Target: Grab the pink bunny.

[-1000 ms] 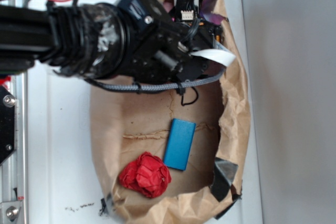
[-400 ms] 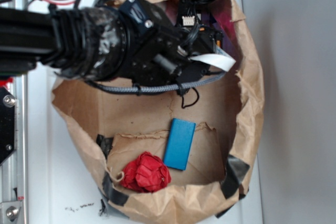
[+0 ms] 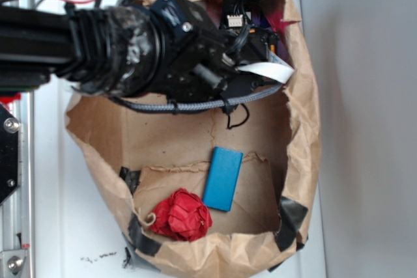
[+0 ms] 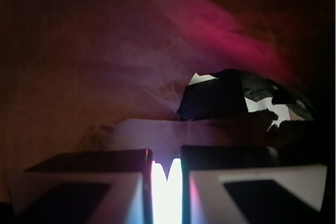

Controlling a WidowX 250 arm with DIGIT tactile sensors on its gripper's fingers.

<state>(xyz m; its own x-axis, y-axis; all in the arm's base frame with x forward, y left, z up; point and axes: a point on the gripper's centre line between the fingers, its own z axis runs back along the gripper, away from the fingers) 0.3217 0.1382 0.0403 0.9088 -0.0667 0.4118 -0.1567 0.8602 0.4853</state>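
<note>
Pincer (image 4: pixel 167 182) is hanging deep inside the paper bag (image 3: pixel 306 128), nearly closed with only a bright sliver between its pads, while the pink bunny (image 4: pixel 226 30) is showing only as a pink blur ahead, up and to the right of its tips.

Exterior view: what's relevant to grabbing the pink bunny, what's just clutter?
Job: black end effector, inside crumpled brown paper bag; pink patch beside it, possibly the bunny.
Lying about: blue rectangular block; red ruffled ball.
</note>
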